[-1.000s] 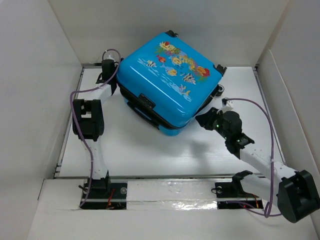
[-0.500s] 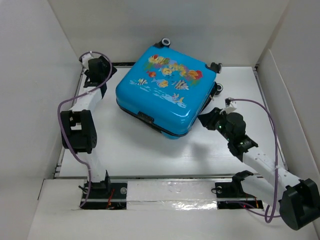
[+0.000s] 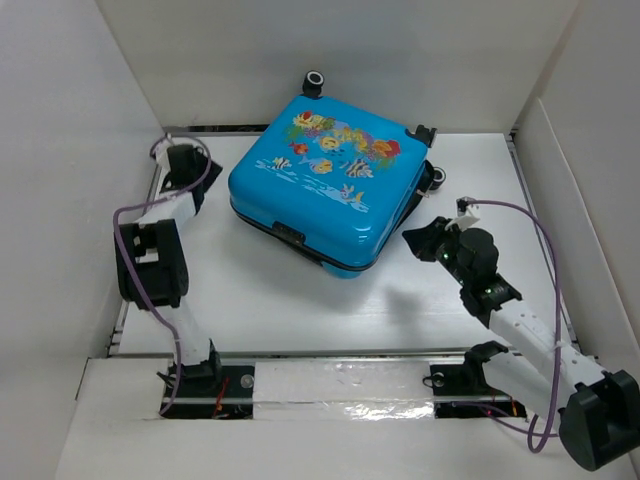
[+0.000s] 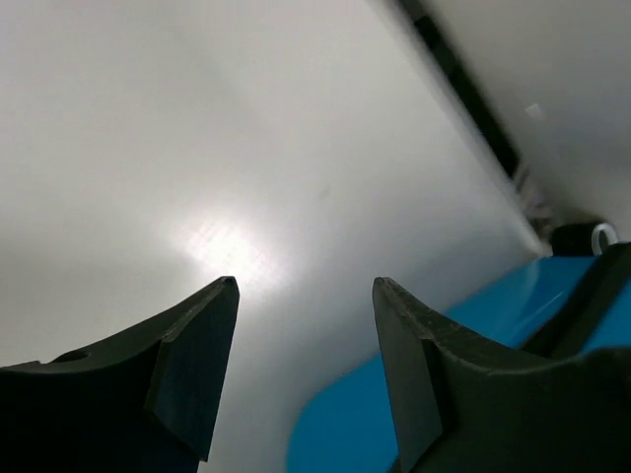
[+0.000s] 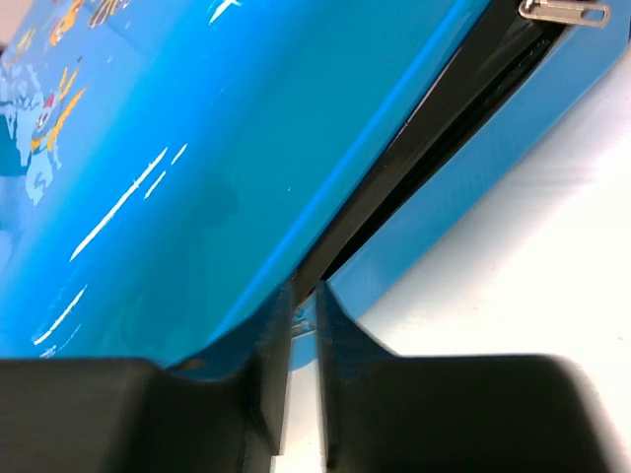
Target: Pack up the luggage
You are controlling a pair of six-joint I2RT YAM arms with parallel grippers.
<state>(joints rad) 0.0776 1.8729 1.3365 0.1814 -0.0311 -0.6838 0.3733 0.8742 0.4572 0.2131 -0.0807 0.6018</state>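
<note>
The luggage (image 3: pixel 325 185), a bright-blue hard-shell suitcase with a fish print, lies flat on the white table with its lid down. My right gripper (image 3: pixel 415 236) is at its near right corner. In the right wrist view its jaws (image 5: pixel 306 288) are nearly closed at the dark seam of the luggage (image 5: pixel 197 148), which gapes open further along. My left gripper (image 3: pixel 188 162) is open and empty at the back left, just off the suitcase's left corner. In the left wrist view (image 4: pixel 306 283) the blue shell (image 4: pixel 493 315) shows at lower right.
White walls close in the table on the left (image 3: pixel 70 200), back and right (image 3: pixel 590 200). Black wheels (image 3: pixel 315 80) stick out at the suitcase's far side. A zipper pull (image 5: pixel 562 10) lies along the seam. Purple cables loop beside both arms.
The suitcase's lid has come down. My left arm has swung left, away from the suitcase. My right gripper has stayed at the near right corner.
</note>
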